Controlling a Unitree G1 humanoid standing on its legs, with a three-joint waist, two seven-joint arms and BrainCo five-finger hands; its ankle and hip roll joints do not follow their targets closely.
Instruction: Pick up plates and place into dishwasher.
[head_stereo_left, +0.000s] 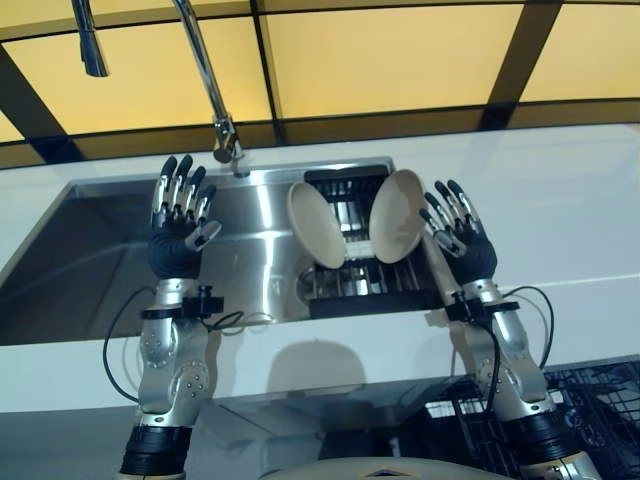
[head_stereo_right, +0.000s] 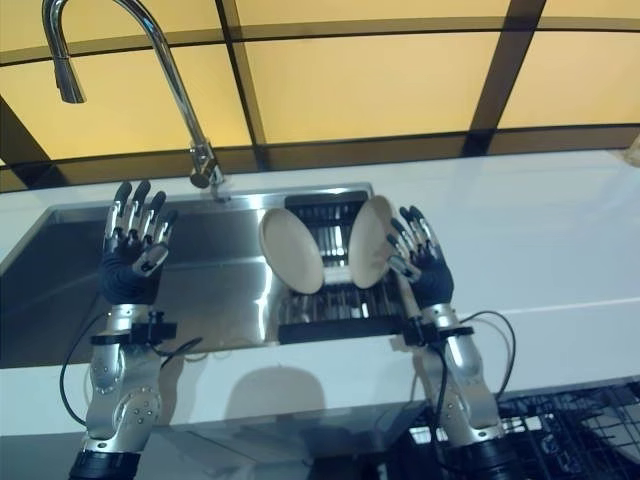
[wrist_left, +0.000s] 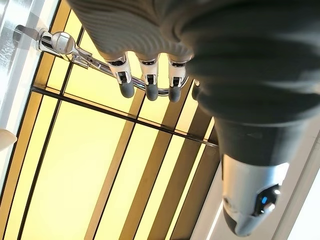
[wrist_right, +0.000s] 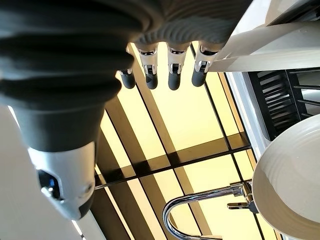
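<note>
Fingers (head_stereo_left: 452, 205) of the right hand (head_stereo_left: 462, 235) are spread and empty beside two plates (head_stereo_left: 396, 215) propped on edge in the sink rack (head_stereo_left: 352, 290), where a clumsy reach risks toppling them

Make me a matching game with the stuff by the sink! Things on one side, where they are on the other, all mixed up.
Things:
1. left hand
2. right hand
3. two plates
4. tap

Places:
A. standing on edge in the black rack
B. rising behind the sink, curving overhead
C. open, raised over the steel sink
D. open, beside the right-hand plate

Pairs: 1-C, 2-D, 3-A, 4-B
</note>
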